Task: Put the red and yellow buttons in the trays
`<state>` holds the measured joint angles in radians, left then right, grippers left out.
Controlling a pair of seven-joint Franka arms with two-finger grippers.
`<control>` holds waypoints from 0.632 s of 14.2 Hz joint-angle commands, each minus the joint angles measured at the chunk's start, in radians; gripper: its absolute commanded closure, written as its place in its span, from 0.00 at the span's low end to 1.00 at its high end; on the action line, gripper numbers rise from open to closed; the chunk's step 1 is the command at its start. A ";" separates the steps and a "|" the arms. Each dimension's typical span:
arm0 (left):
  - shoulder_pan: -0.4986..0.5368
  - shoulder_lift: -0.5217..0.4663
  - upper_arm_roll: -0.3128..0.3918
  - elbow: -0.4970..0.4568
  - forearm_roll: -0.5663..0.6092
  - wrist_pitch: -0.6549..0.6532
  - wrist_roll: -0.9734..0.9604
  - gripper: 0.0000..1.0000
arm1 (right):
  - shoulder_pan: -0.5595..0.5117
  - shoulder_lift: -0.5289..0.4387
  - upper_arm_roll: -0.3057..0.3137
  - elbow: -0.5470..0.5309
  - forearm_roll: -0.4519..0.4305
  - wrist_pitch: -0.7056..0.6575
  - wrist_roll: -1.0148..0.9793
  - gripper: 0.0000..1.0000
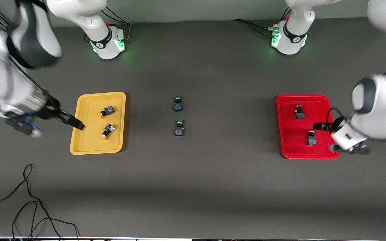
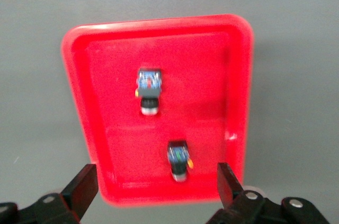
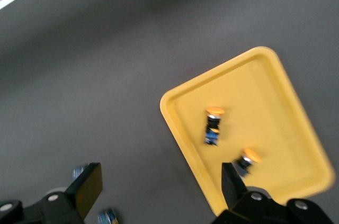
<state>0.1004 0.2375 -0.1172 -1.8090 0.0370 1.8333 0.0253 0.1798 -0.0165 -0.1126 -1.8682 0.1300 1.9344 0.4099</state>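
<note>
Red and yellow buttons are seen inside the trays, two in each; clock directions are read on the front view, with twelve o'clock toward the robots' bases.

Nearest to the front camera, the nearer red button (image 1: 311, 138) is found in the red tray (image 1: 290, 147) at the left arm's end of the table. At about eleven o'clock from it, in the same tray and apart from it, the farther red button (image 1: 299, 112) is found.

In the yellow tray (image 1: 85, 142), at the right arm's end, the nearer yellow button (image 1: 107, 131) lies on its side. The farther yellow button (image 1: 106, 111) is tipped over too, close by at twelve o'clock.

Midway between the trays, on the bare table (image 1: 193, 187), the nearer green button (image 1: 179, 128) is seen, with the farther green button (image 1: 178, 103) at twelve o'clock from it.

The left gripper (image 1: 317, 126) is held over the red tray, its fingers (image 2: 82, 184) spread wide and nothing gripped. The right gripper (image 1: 78, 126) is held over the yellow tray's rim at nine o'clock, likewise spread wide and empty.
</note>
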 commanded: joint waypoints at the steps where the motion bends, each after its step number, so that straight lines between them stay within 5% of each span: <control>1: -0.065 -0.176 0.010 -0.046 0.007 -0.084 -0.144 0.00 | -0.034 -0.019 0.004 0.090 -0.024 -0.110 -0.179 0.00; 6: -0.079 -0.264 0.014 0.046 0.015 -0.241 -0.136 0.00 | -0.097 -0.106 0.065 0.089 -0.107 -0.199 -0.264 0.00; 9: -0.074 -0.288 0.016 0.043 0.015 -0.223 -0.133 0.00 | -0.102 -0.129 0.077 0.090 -0.144 -0.245 -0.276 0.00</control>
<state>0.0286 -0.0432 -0.1042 -1.7772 0.0385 1.6126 -0.0991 0.0938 -0.1236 -0.0534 -1.7833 0.0229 1.7167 0.1635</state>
